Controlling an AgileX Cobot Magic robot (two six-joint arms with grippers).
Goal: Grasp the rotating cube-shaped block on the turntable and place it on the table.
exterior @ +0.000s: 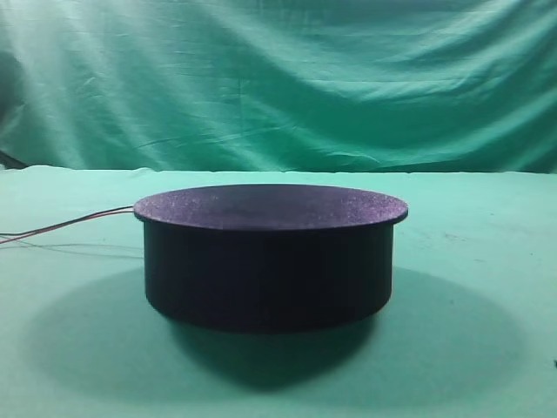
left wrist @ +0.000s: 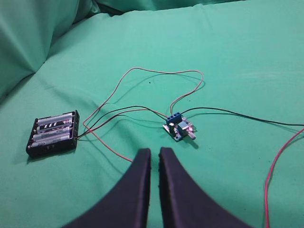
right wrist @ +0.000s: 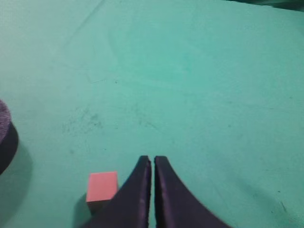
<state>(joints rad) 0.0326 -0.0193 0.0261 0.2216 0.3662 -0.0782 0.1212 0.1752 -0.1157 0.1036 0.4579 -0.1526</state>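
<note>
Both grippers, left (left wrist: 155, 154) and right (right wrist: 152, 161), closed empty; cube-shaped block (right wrist: 102, 186) on table (right wrist: 199, 85) beside right fingers; turntable (right wrist: 5, 135) cropped left.

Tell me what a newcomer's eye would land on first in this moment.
The black turntable fills the middle of the exterior view, its top bare. In the right wrist view the cube-shaped block sits on the green table, just left of the closed right hand. The left hand, also closed, hangs over a battery holder wired to a small circuit board.
</note>
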